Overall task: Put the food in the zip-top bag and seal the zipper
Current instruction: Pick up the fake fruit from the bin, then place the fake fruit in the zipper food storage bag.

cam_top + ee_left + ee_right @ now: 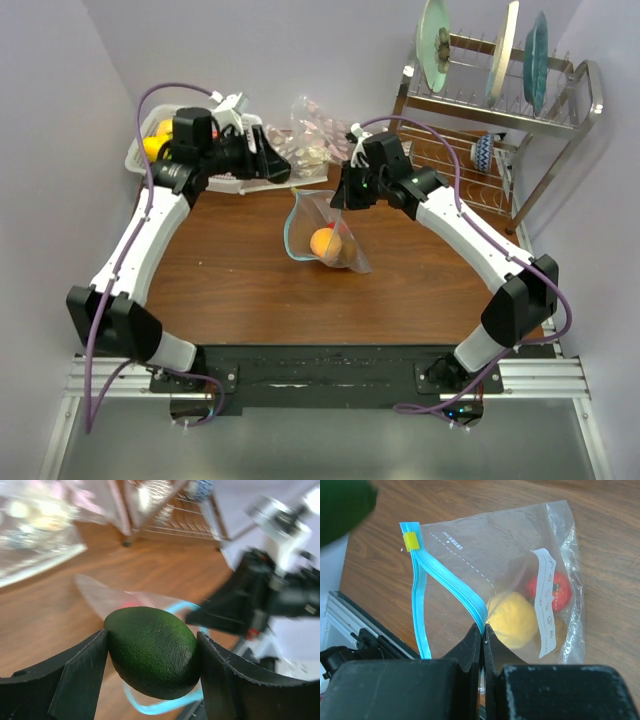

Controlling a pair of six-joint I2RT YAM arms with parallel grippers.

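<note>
Left gripper (151, 637) clamps a dark green fruit (150, 655); zip-top bag (325, 235) lies at its five o'clock, zipper (445, 580) pinched by right gripper (483, 630).

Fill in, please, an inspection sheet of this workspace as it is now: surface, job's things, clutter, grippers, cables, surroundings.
surface: brown wooden table.
job's things: zip-top bag at mid-table, mouth open, with a yellow-orange fruit and a red fruit inside; avocado not yet in the bag.
clutter: white mesh basket with more food at rear left; clear dotted bags beside it.
grippers: left gripper holds the avocado between its fingers; right gripper shut on the zipper.
cables: purple cables along both arms, away from the bag.
surroundings: dish rack with upright plates at rear right; lilac walls.
</note>
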